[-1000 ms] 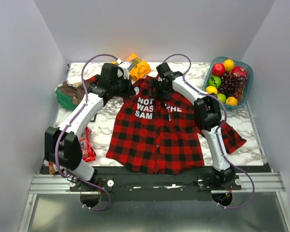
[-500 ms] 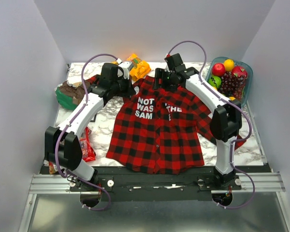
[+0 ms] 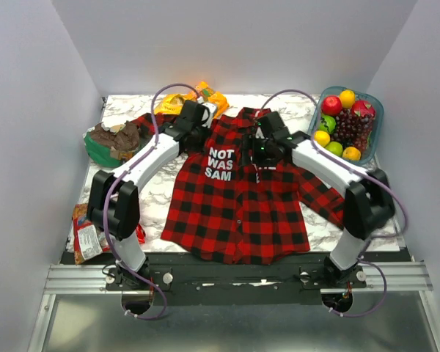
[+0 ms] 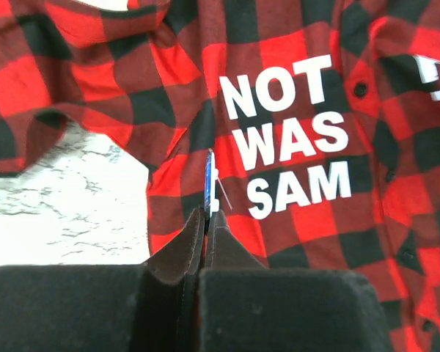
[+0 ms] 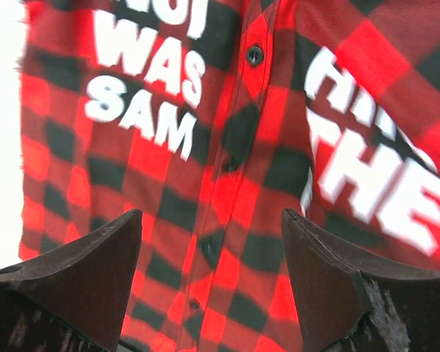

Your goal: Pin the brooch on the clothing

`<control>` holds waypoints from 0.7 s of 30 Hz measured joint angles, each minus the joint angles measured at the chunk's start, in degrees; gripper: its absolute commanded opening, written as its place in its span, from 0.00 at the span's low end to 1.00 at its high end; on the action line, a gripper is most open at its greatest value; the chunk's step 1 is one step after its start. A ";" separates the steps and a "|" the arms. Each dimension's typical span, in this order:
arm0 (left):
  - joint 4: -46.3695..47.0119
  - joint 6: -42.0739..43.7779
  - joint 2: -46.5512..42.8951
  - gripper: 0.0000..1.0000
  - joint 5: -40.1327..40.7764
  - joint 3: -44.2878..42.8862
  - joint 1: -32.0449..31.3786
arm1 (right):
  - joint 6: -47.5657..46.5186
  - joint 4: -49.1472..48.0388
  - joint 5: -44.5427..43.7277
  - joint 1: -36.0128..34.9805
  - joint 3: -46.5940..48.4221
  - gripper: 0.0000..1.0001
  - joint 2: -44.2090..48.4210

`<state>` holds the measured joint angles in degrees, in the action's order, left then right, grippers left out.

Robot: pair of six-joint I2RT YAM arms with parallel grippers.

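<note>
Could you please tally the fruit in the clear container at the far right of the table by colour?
Red round fruits: 2
Green round fruits: 2
Yellow or orange round fruits: 3
Dark purple grape bunch: 1
Total: 8, all in the clear rectangular container.

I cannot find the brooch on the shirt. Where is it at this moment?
In the left wrist view, the brooch is clamped edge-on in the shut left gripper, over the shirt, just left of the white word SAM.
</note>
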<state>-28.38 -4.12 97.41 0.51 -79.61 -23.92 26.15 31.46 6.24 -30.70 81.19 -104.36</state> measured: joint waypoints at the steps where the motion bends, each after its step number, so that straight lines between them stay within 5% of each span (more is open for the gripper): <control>1: -1.31 0.33 1.33 0.00 0.87 -2.16 -1.38 | -0.02 -0.85 -0.33 0.00 -2.32 0.84 3.28; 10: -9.73 6.49 16.46 0.00 18.69 -21.86 -6.71 | -0.55 -9.07 -1.42 0.13 -20.22 0.84 35.21; 21: -19.02 10.75 32.85 0.00 33.14 -36.04 -8.09 | -1.84 -10.84 0.72 0.13 -36.44 0.85 56.76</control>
<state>-47.40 6.63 130.26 33.65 -115.66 -32.01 24.32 20.62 6.96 -30.57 44.75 -47.59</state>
